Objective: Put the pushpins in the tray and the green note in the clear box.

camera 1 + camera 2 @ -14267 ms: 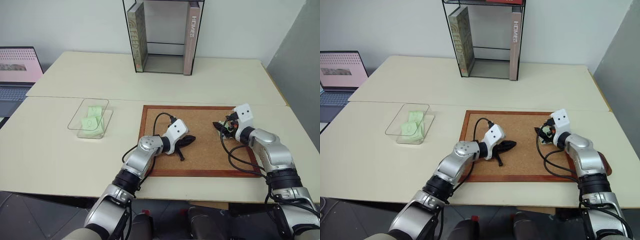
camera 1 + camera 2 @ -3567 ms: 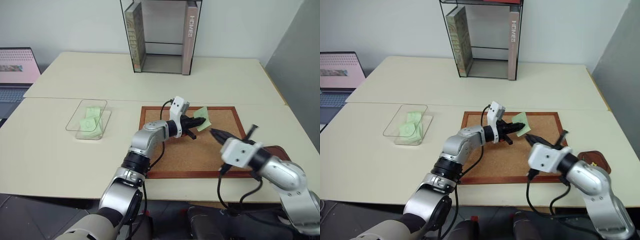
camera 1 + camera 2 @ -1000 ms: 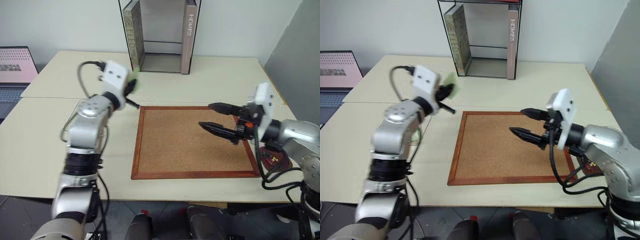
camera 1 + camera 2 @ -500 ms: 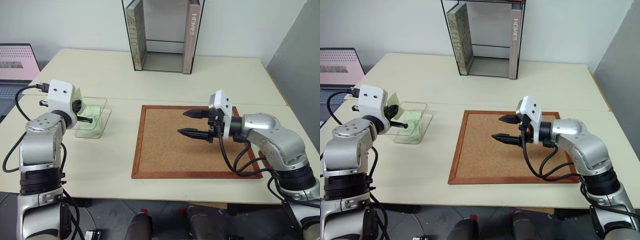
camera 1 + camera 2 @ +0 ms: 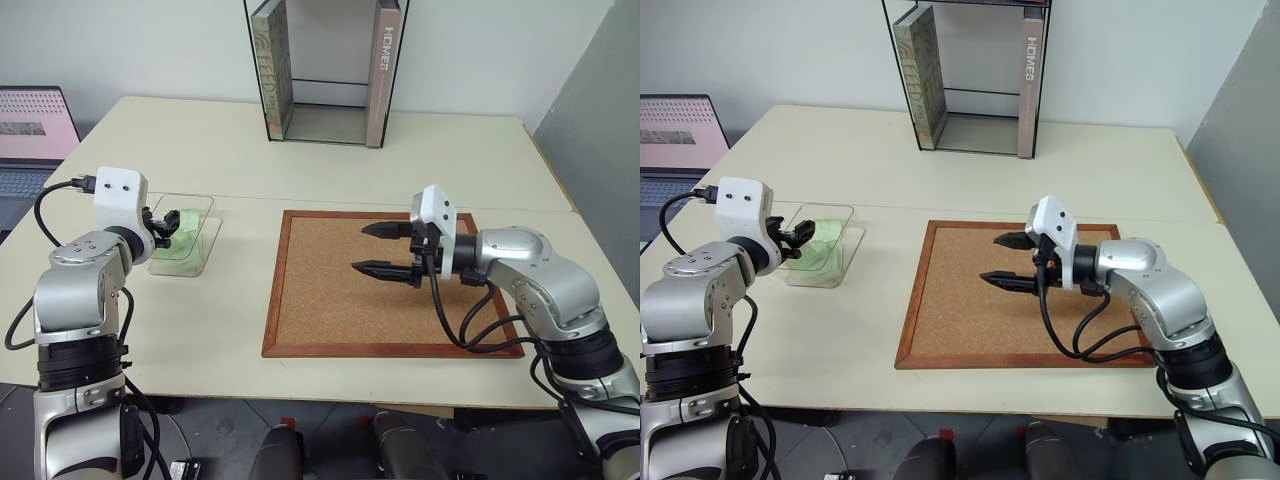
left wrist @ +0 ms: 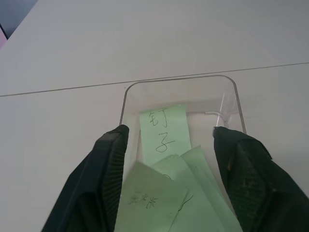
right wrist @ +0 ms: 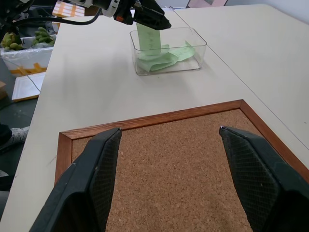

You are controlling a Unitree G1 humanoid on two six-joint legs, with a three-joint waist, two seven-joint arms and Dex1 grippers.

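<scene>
The clear box (image 5: 207,203) sits on the table left of the cork board and holds several green notes. My left gripper (image 5: 165,222) hovers at the box's near end, open; in the left wrist view its fingers (image 6: 104,169) straddle the box. One written-on green note (image 6: 164,129) leans inside, between the fingers and free of them. My right gripper (image 5: 360,248) stands open and empty above the cork board, pointing towards the box. The tray and the pushpins are out of view.
The wood-framed cork board (image 5: 330,320) covers the table's middle right. A tall black-framed glass book stand (image 5: 325,75) with books stands at the back. A laptop (image 5: 35,125) sits at the far left. A seam (image 5: 300,198) runs across the table.
My left arm swung left and up with the green note to the clear box and opened; the note now rests in the box. The right gripper shifted left over the cork board.
</scene>
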